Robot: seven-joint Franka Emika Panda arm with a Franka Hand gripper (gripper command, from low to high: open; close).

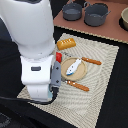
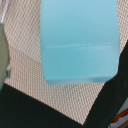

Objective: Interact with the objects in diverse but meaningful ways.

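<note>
Up close, the pale blue cylindrical cup [image 2: 80,40] lies on the beige woven placemat [image 2: 30,60]; whether the gripper's fingers are apart or together cannot be told.

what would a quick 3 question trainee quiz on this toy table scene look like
1. True or false: the white-and-blue fish lies on the round plate.
2. Which item lies nearest the pots in the exterior view? A) bread block B) fish C) knife
3. Fill in: the wrist view is mostly filled by a pale blue ____.

Key
1. True.
2. A, the orange-yellow bread block lies at the woven mat's far edge.
3. Cup. The hand itself is partly in sight beside the white wrist in the exterior view, but its state cannot be told.
</note>
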